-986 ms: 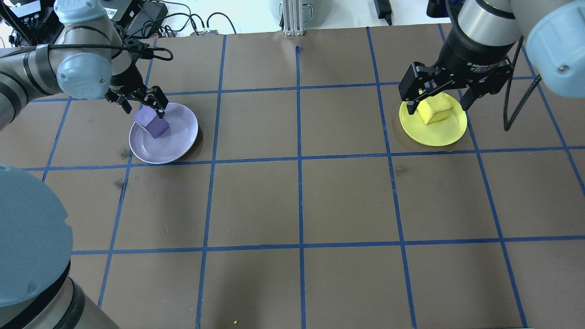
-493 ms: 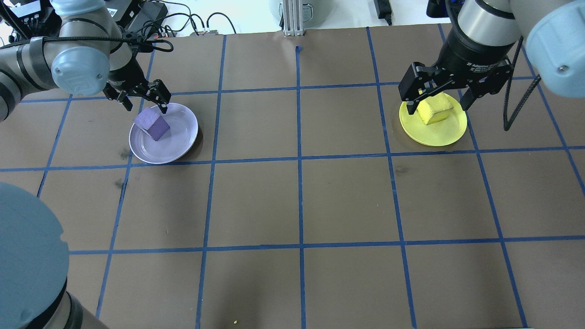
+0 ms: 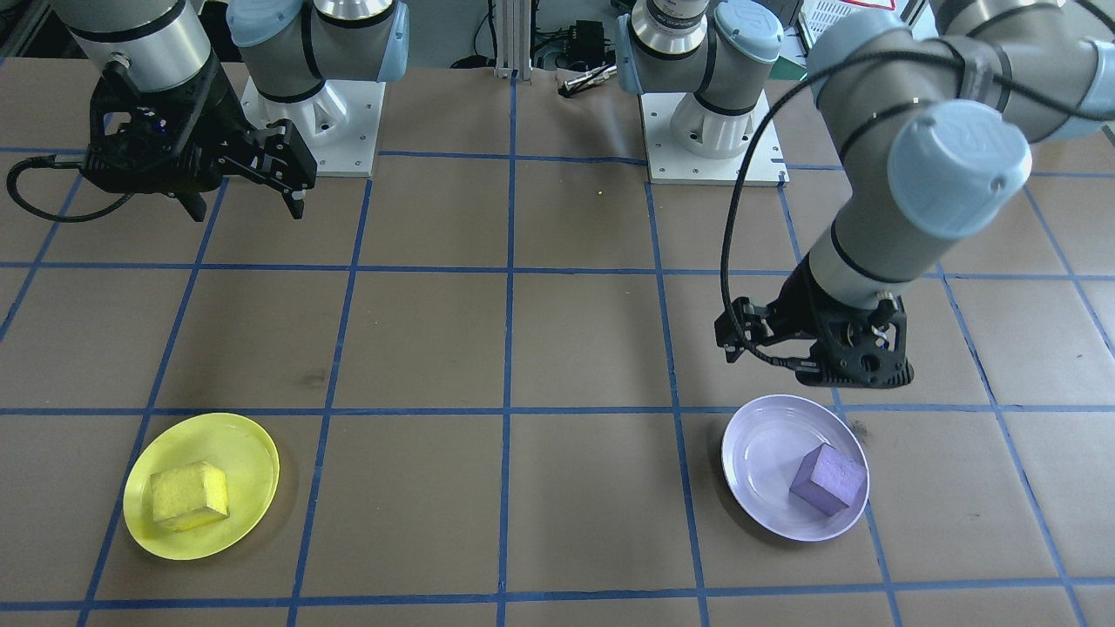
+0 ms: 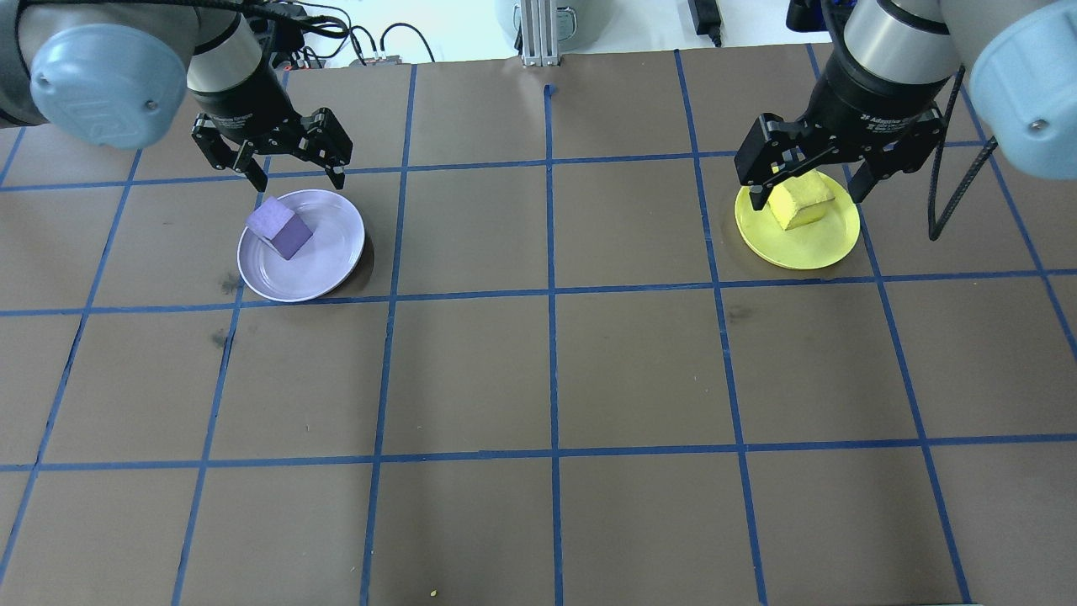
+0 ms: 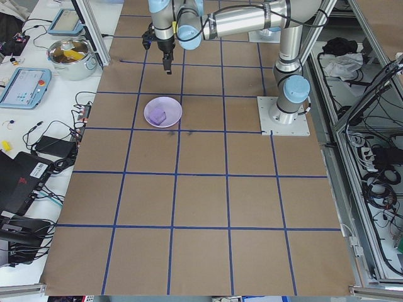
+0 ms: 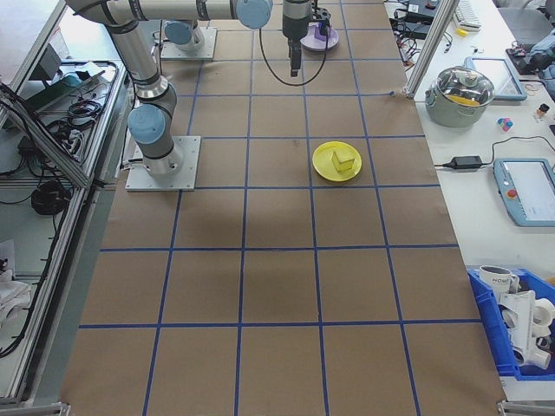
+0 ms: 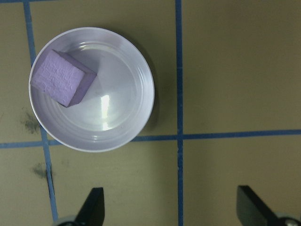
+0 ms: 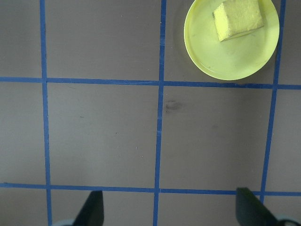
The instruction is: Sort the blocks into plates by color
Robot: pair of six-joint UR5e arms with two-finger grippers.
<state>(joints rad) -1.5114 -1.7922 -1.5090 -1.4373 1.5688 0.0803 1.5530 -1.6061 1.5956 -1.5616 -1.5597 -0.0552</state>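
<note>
Two blocks, two plates. The purple block (image 4: pixel 280 228) sits in the lavender plate (image 4: pixel 332 261), toward its rim, well below the left gripper (image 4: pixel 294 175), whose fingers are spread wide and hold nothing. The yellow block (image 4: pixel 800 200) lies in the yellow plate (image 4: pixel 812 244); the right gripper (image 4: pixel 808 194) hangs high above it, released too, its fingers apart with nothing between them. Beyond the plates the brown table (image 4: pixel 547 370) with its blue tape grid runs bare between both arms and toward the robot's side.
</note>
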